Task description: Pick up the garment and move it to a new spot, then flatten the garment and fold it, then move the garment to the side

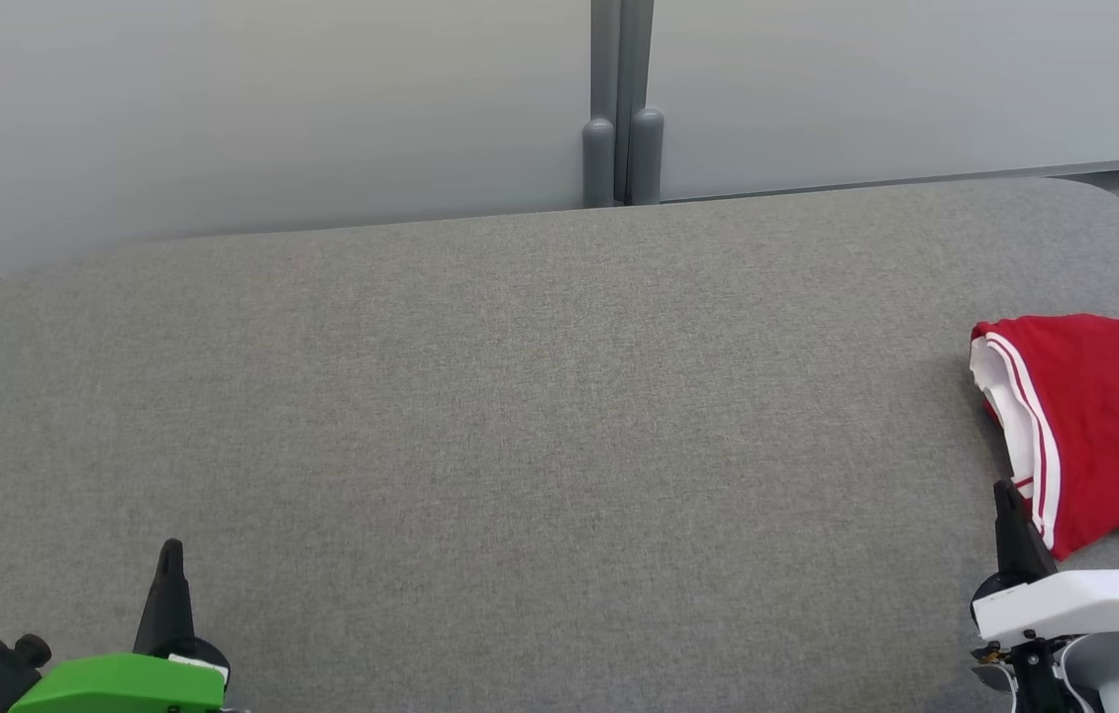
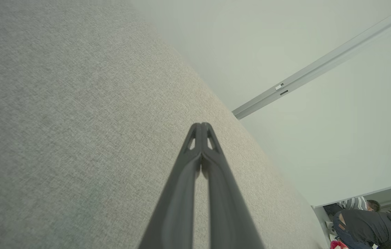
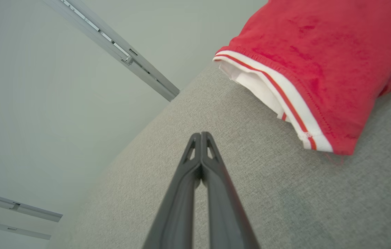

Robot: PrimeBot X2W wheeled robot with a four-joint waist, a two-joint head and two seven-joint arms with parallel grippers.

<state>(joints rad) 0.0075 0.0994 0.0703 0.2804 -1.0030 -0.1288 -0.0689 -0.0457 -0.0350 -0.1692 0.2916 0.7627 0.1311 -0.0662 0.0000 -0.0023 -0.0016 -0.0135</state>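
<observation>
Left fingers [image 1: 170, 550] at 7 o'clock and right fingers [image 1: 1003, 490] at 4 o'clock stand at the head view's bottom edge, over the grey tabletop [image 1: 520, 396]. The red garment [image 1: 1104, 416] (white-trimmed hem) lies at 3 o'clock, just beside the right fingers. Left wrist view: tips pressed together, holding nothing, with a person [image 2: 365, 221] at 5 o'clock. Right wrist view: tips likewise closed and empty, garment at 1 o'clock, apart from them.

Both arms low, jaws pinched tight.
L gripper [image 1: 170, 551] sits lower left w/ green wrist, R gripper [image 1: 1004, 490] lower right w/ white wrist, both pointing up the head view, fingertips pressed together.
</observation>
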